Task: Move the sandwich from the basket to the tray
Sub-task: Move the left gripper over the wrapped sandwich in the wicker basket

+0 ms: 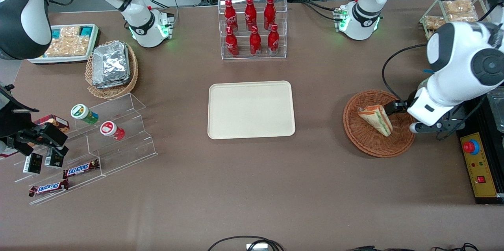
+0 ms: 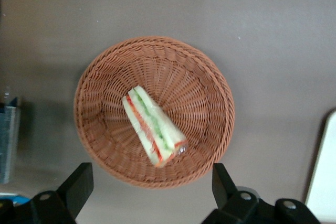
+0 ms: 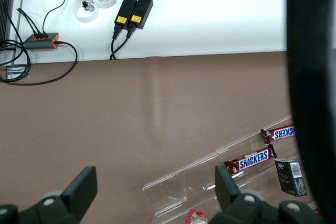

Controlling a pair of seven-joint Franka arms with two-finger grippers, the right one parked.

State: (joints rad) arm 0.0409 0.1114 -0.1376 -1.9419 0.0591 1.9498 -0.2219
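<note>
The sandwich (image 1: 376, 119) lies in the reddish-brown wicker basket (image 1: 364, 140), resting against its floor with the layered filling edge showing — orange, red and green stripes. The basket sits on the brown tabletop (image 1: 252, 188) toward the working arm's end, well apart from the cream tray (image 1: 251, 109), which lies flat in the middle. The left gripper (image 2: 152, 195) hangs above the basket, its jaws spread wide and touching nothing — in the wrist view the sandwich (image 2: 154, 125) lies between the two fingers (image 2: 77, 184), lower down.
</note>
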